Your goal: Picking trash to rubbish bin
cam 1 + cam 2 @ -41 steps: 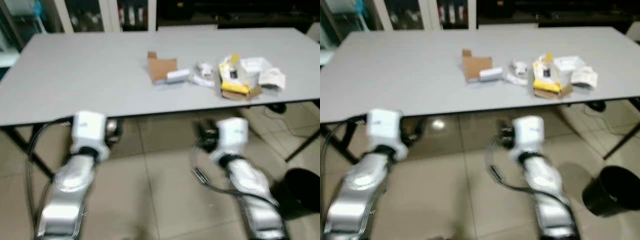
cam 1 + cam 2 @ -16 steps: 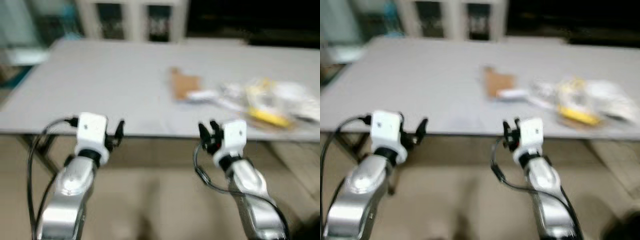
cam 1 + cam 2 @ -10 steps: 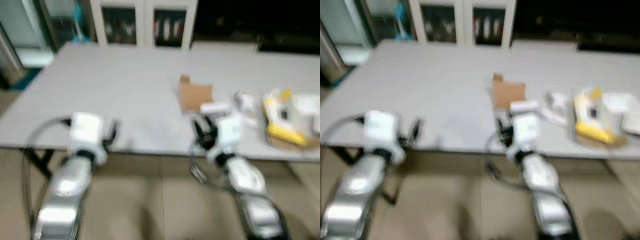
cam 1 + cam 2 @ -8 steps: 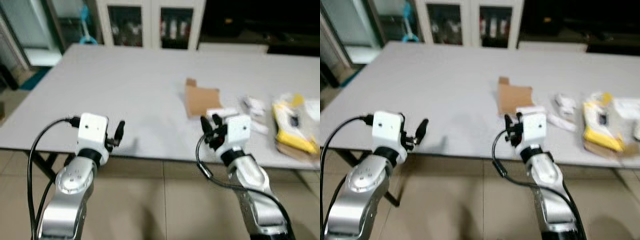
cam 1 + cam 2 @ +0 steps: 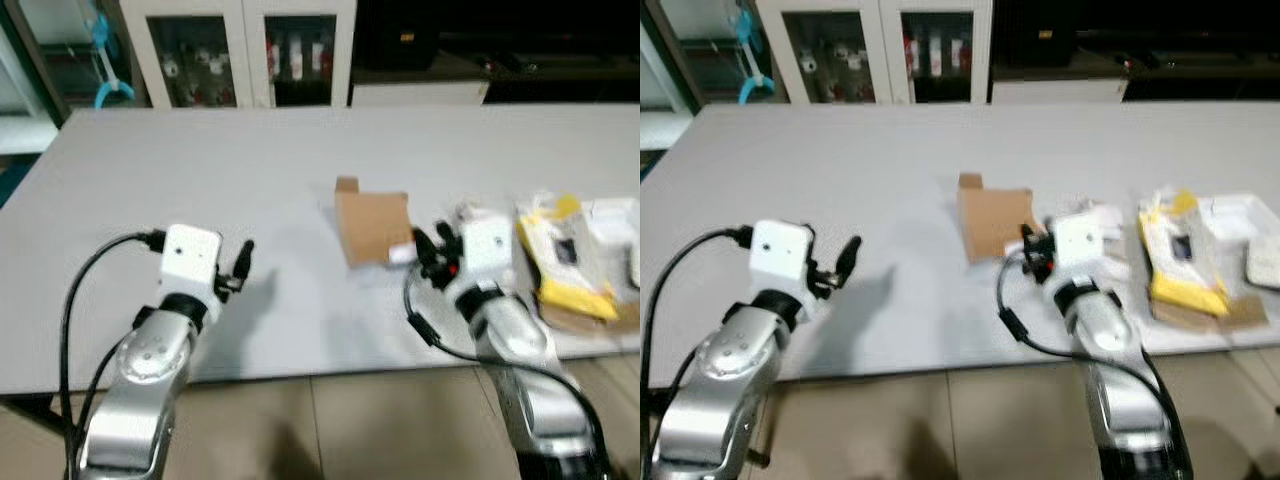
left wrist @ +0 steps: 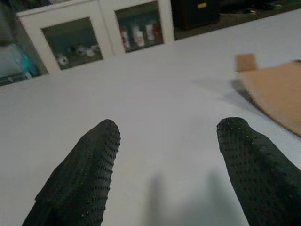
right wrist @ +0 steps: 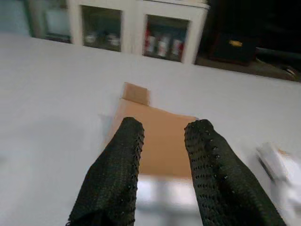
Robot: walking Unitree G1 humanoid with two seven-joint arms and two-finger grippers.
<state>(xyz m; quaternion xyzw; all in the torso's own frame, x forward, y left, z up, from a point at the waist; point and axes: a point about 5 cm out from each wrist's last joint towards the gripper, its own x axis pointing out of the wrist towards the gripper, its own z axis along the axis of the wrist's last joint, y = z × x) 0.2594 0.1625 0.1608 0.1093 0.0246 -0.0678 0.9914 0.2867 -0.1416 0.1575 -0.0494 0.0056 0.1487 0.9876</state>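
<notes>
Both arms have been raised above the tabletop point(image 5: 200, 150) edge. Right hand point(image 7: 162, 136) is held narrowly parted, just near of the brown cardboard piece point(image 5: 372, 225). Left hand point(image 6: 169, 136) is held wide, well left. Yellow packaging point(image 5: 565, 265) is seen far right.

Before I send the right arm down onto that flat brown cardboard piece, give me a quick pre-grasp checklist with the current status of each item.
1. Right gripper jaws open: ok, a gap shows between the two black fingers.
2. Right gripper lined up with the flat brown cardboard piece: ok, the wrist view looks straight over it.
3. Right jaws empty: ok, nothing between them.
4. Cardboard free of the other trash: cannot tell, a small white scrap lies at its near edge; contact unclear.
5. Left gripper out of the way: ok, open over bare grey table, apart from the cardboard.
6. Rubbish bin located: cannot tell.
</notes>
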